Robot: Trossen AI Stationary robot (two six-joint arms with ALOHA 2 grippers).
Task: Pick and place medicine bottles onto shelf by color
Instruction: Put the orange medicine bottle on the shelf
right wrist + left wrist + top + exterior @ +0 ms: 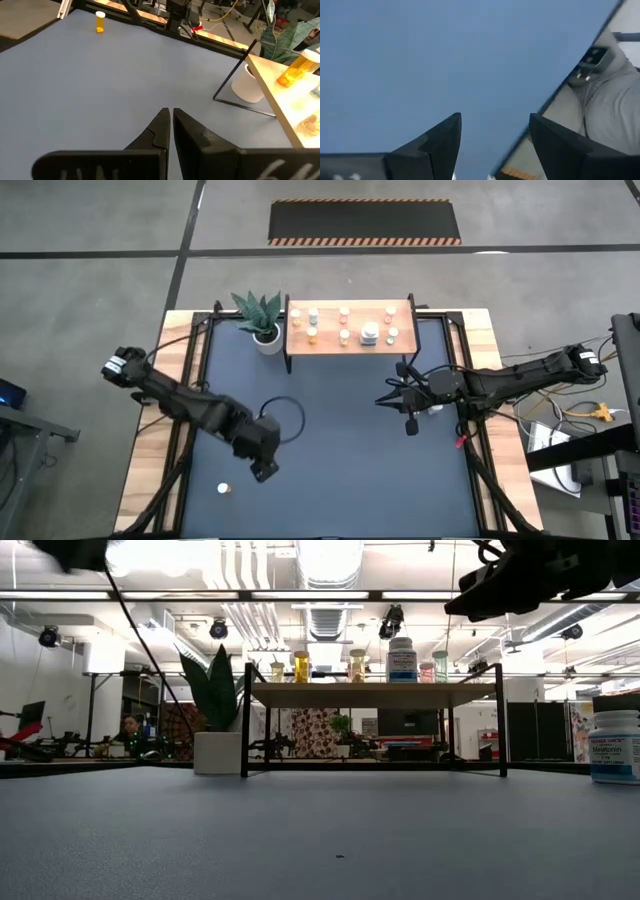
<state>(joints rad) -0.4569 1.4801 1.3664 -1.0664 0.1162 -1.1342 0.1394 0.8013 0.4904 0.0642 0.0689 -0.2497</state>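
Medicine bottles are what this job is about, and most of them look to be up on the shelf (pixel 350 327) already, at the far side of the bench (pixel 340 470) beside the potted plant (pixel 262 315). From above I count roughly eight or nine on the wooden board, small orange ones toward the plant end and a bigger white one (pixel 370 333) nearer the other end; whether they are properly grouped by colour I can't quite judge from here.

Two seem to be left down on the bench. A larger white bottle (pixel 614 746) stands on the right side, close under the right arm. One small orange bottle (pixel 224 489) sits alone at the near left corner, well apart from everything else.

Left pincer (pixel 262 470) hovers over the blue surface near that orange bottle, its fingers about half open with nothing between them. Right pincer (pixel 410 423) hangs out over the bench near the white bottle, its fingers pressed together and empty.

So I'd say the sorting is mostly done, with those last two bottles to fetch.
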